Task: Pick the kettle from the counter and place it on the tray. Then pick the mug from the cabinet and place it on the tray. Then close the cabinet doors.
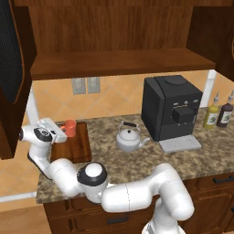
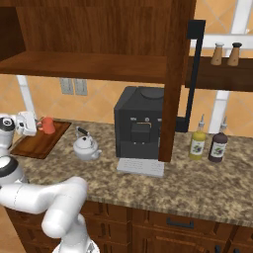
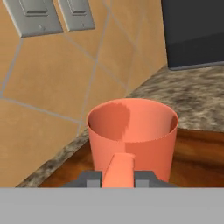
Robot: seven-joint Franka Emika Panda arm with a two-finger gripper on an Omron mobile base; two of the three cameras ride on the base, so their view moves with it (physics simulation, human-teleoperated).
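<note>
Orange-red cylindrical mug (image 3: 131, 133) sits over the dark reddish-brown wooden tray (image 1: 77, 146), its handle pinched in the nearly closed gripper (image 3: 118, 177). The squat silver-grey metal kettle (image 1: 129, 137) stands on the speckled granite counter (image 1: 183, 160), off-tray. Mug placement in hand; next: release, retreat

Ahead of me runs an orange-tan tiled wall (image 1: 114, 98) with two grey outlet plates (image 1: 85, 85). A big black coffee machine (image 1: 171, 109) stands against it, two grey-spouted bottles (image 1: 218, 112) beside it, shakers (image 2: 225, 54) on a side shelf.
</note>
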